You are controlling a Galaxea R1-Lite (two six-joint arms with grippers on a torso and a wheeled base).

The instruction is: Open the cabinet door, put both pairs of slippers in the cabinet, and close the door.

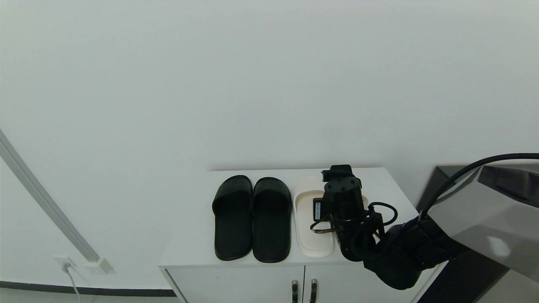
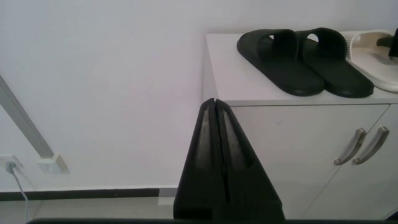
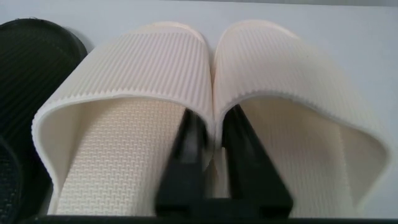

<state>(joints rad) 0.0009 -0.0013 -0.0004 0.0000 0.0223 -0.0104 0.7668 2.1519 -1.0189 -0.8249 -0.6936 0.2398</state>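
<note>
A pair of black slippers (image 1: 252, 219) (image 2: 305, 59) lies side by side on the white cabinet (image 1: 189, 248) (image 2: 292, 149). To their right lies the pair of white slippers (image 1: 309, 227) (image 3: 155, 74). My right gripper (image 3: 211, 124) has one finger under each white strap, and the two inner strap edges are pinched between the fingers. Its wrist (image 1: 342, 198) covers much of the right white slipper. The cabinet doors are closed, with their two handles (image 1: 304, 291) (image 2: 362, 145) side by side. My left gripper (image 2: 214, 109) is shut and empty, off the cabinet's left side and slightly above the level of its top.
A bare white wall stands behind the cabinet. A wall socket with a plugged-in cable (image 1: 66, 266) (image 2: 9, 165) and a slanted grey conduit (image 1: 42, 198) are on the left. A dark object (image 1: 442, 181) stands right of the cabinet.
</note>
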